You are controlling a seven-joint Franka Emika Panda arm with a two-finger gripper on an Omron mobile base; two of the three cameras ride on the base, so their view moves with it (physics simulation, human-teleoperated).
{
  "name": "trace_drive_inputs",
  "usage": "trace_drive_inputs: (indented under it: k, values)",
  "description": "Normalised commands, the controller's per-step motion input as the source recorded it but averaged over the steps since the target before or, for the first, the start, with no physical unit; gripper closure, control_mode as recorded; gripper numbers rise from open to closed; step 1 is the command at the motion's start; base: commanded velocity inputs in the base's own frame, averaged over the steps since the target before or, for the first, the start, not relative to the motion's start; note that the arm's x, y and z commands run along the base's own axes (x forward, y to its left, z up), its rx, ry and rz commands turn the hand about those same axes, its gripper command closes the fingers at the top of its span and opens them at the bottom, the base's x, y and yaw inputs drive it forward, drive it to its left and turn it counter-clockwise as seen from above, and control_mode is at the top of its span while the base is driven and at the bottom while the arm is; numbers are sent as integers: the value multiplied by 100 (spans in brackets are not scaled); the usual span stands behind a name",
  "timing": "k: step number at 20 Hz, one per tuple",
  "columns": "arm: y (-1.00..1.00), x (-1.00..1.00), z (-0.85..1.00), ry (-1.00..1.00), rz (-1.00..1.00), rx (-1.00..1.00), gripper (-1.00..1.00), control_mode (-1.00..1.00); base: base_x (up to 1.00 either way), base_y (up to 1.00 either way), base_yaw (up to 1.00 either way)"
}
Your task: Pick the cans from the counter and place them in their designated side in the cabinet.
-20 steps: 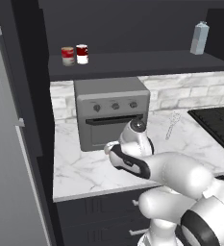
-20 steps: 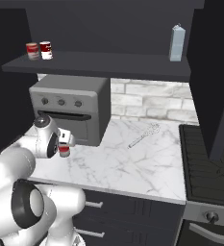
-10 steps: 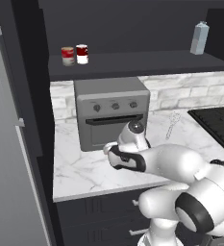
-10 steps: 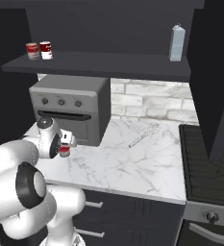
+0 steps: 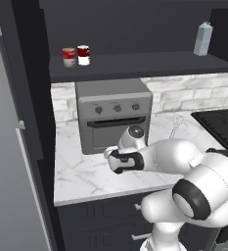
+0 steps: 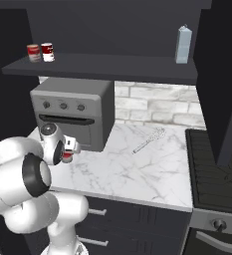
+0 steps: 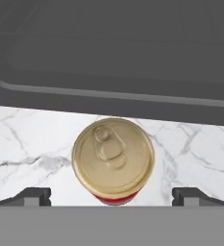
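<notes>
- While the counter (image 6: 137, 169) is carrying the oven (image 6: 72, 112), two cans (image 5: 76, 56) are sitting on the cabinet (image 5: 135, 66) shelf.
- Gripper (image 7: 111, 194) is hanging released, fingers (image 7: 34, 194) flanking a third can (image 7: 113, 161) standing before the oven.

red can (image 7: 113, 161) upright on marble counter (image 7: 31, 139); two cans (image 5: 76, 56) on cabinet shelf (image 5: 135, 66)

The marble bench (image 6: 137, 169) is occupied by a grey toaster oven (image 6: 72, 109), a whisk (image 6: 148, 140) and one can (image 7: 113, 161). Two cans (image 5: 76, 55) and a carton (image 5: 202, 39) are carried by the cabinet shelf (image 5: 149, 62).
</notes>
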Motion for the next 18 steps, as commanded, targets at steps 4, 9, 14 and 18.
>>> trace_drive_inputs:
  k: [4, 9, 14, 18]
  values:
    - [2, 14, -11, 0, 0, 0, -100, -100, 0, 0, 0]
    - [3, 13, -11, -1, 0, 0, -100, -100, 0, 0, 0]
    - [3, 13, -10, -2, 0, 0, -100, -100, 0, 0, 0]
    - [6, 15, -13, -3, 0, 0, -100, -100, 0, 0, 0]
